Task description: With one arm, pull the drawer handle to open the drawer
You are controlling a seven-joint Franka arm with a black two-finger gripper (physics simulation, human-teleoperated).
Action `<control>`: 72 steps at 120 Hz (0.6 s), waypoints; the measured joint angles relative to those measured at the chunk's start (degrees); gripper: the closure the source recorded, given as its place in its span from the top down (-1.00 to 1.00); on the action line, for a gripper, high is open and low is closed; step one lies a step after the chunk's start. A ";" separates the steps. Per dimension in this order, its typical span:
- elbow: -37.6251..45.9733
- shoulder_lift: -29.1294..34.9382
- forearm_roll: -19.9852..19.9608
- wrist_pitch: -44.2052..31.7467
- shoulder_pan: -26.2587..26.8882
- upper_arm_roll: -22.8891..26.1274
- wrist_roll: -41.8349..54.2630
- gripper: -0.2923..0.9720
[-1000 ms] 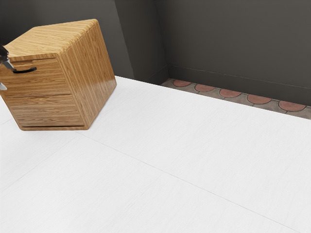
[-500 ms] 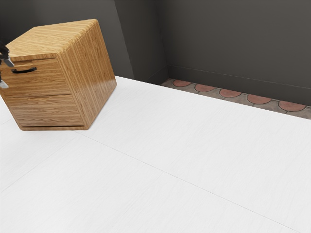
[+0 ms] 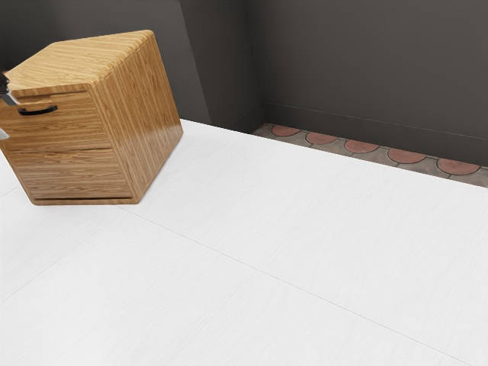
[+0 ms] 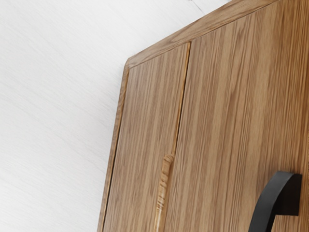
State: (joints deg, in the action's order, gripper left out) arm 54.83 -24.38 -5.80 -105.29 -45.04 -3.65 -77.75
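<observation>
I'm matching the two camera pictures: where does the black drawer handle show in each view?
Exterior view: the drawer handle is on the upper drawer front, near the exterior view's left edge.
Wrist view: one curved end of the handle, on the same drawer front, beside the seam.
Shared landmark: the seam between the two drawers.

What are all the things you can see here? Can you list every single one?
cabinet: one, light brown wood, on the table at the exterior view's left
drawers: two, same brown wood, one above the other on the cabinet's front, both look shut
handle: one, black, on the upper drawer
table: one, white, under the cabinet
walls: dark grey, behind the table
floor tiles: five showing, reddish half-rounds, along the wall's foot
gripper: one, black and silver, at the exterior view's left edge, apart from the handle
</observation>
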 joint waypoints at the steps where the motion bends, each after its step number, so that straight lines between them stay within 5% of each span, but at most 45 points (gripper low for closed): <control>1: -0.02 -0.01 0.00 0.00 -0.10 0.13 0.00 0.54; 72: -2.65 -1.76 1.17 -0.11 -2.61 3.65 0.02 0.54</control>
State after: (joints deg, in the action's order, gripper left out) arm 52.17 -26.14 -4.63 -105.40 -47.65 0.01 -77.72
